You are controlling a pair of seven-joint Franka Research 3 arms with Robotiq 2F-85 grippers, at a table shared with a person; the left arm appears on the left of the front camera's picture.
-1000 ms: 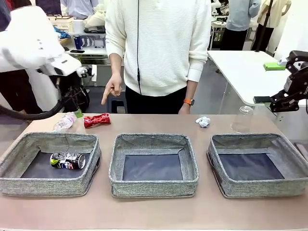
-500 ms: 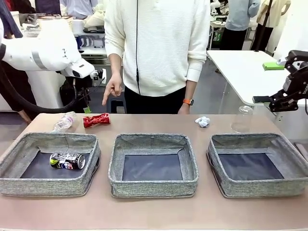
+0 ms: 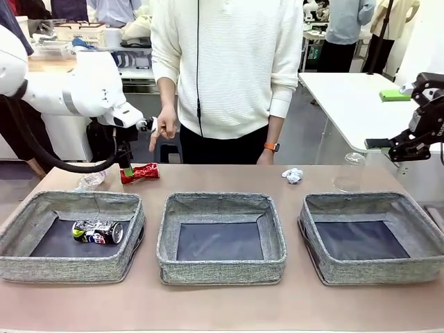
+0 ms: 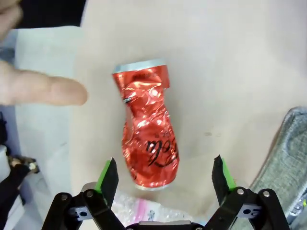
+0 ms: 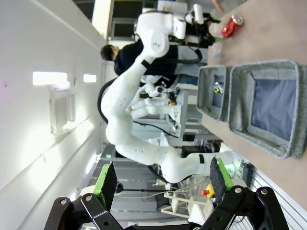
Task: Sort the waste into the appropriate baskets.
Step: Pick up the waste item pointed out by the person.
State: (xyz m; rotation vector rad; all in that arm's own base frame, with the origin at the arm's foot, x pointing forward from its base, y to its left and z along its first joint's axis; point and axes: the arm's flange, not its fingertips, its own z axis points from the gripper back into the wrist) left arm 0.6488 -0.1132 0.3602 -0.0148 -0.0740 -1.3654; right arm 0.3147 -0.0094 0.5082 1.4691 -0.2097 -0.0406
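Note:
A crushed red can lies on the table behind the left basket, beside a clear plastic bottle. My left gripper hangs open just above the can's left end. In the left wrist view the red can lies lengthwise between the open fingers, untouched, with the bottle under the gripper. A crushed dark can lies in the left basket. The middle basket and right basket hold nothing. My right gripper hovers open at the far right, off the table.
The person stands at the far side, one hand pointing down near the red can; a fingertip shows beside it. A crumpled paper ball and an upturned clear cup stand behind the right-hand baskets.
My left arm has swung in from the left and come down over the red can. The right arm has stayed put, and the waste has not moved.

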